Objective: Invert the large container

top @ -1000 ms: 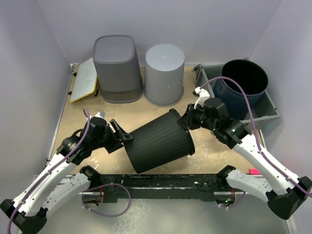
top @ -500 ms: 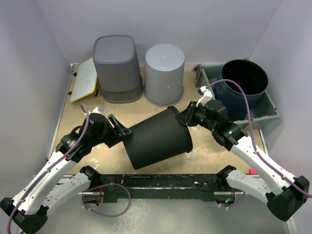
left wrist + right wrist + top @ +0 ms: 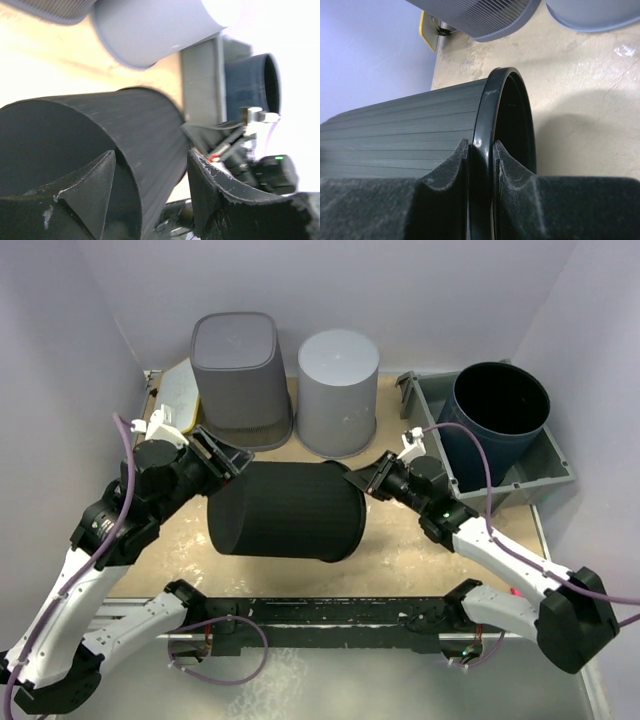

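Finds the large container [image 3: 285, 525] on its side at the middle of the counter [image 3: 420, 555], with the open mouth to the right and the closed base to the left. Cannot tell from above whether on the counter or just off it.

Pinches the mouth's rim with the right hand [image 3: 480, 146]: one of the fingers [image 3: 447, 167] on the ribbed outside, the other inside, narrow and tight on the rim.

Meets the base end with the left hand [image 3: 151, 157], spread wide, with one finger across the dark base and the other along the ribbed side, the bottom edge in the gap between. Cannot tell whether either of those two presses on the black wall.

Shows, behind the container at the back of the counter, a dark grey ribbed bin [image 3: 238, 375] and just beside it a light grey tub [image 3: 338, 390], both mouth down. Has a yellow-edged board [image 3: 172, 408] at the far left, beside the ribbed bin. Has a dark blue bucket [image 3: 500, 405] upright in a grey tray [image 3: 428, 400] at the back right, apart from the container.
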Robot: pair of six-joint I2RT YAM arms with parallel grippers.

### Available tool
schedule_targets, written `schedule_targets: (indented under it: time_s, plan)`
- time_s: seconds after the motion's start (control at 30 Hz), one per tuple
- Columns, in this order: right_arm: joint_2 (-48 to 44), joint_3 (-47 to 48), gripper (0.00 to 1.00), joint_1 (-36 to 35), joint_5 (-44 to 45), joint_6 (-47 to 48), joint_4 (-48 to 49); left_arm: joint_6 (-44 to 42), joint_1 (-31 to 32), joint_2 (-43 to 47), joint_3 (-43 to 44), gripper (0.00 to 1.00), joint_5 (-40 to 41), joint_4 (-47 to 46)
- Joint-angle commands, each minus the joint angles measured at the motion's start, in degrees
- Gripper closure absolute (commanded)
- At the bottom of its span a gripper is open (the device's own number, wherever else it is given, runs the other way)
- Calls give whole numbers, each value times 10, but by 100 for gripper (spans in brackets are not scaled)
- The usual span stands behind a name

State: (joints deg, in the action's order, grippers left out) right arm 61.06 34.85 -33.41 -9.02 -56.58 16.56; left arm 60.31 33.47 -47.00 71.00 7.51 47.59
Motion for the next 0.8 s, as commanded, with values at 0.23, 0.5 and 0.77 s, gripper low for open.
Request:
schedule_targets:
  time_s: [0.23, 0.5, 0.77]
  plan:
    - [144, 2, 100, -69, -74, -43, 148, 20, 11, -75, -11, 46, -104, -273]
    - [209, 19, 66, -85, -50, -52, 161, 11, 10, -87, -34, 46, -98, -285]
    - [144, 75, 31, -84, 48, 50, -96, -7, 10, -106, -29, 46, -101, -287]
